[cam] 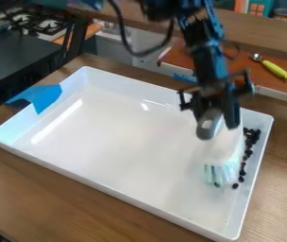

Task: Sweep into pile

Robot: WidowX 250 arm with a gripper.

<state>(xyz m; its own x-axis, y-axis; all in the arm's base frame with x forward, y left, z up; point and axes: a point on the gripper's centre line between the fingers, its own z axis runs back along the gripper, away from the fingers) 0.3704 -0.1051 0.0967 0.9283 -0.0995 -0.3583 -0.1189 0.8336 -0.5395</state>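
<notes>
1. Dark pellets (254,136), a quantity, bean-like. Camera view: lying in a loose, uneven line inside the white tray (121,137), along its right-hand side, thickest toward the far end and thinning to single pieces nearer the camera. One further dark piece shows at the foot of the bristles (220,174).

2. Handling of same: judged light, small and hard, apt to roll or skid on the smooth tray floor. Not a thing to pinch singly; better pushed as a group with slow, low strokes, using the tray wall as a stop. A brisk flick could scatter them.

3. Brush (227,145), one, with white body and pale, blue-green-tinged bristles. Judged light, the body stiff, the bristles yielding. Best held by the handle, high and clear of the bristles, so they may bend evenly; pressed too hard, they might splay and ride over the pellets.

4. Gripper (217,116), black, one. Hangs over the tray's right part, jaws drawn in about the upper part of the brush, parted only by what they grasp. Hold appears to be on the handle; the exact contact is hard to make out. The brush points downward, bristles beside the pellets.
</notes>
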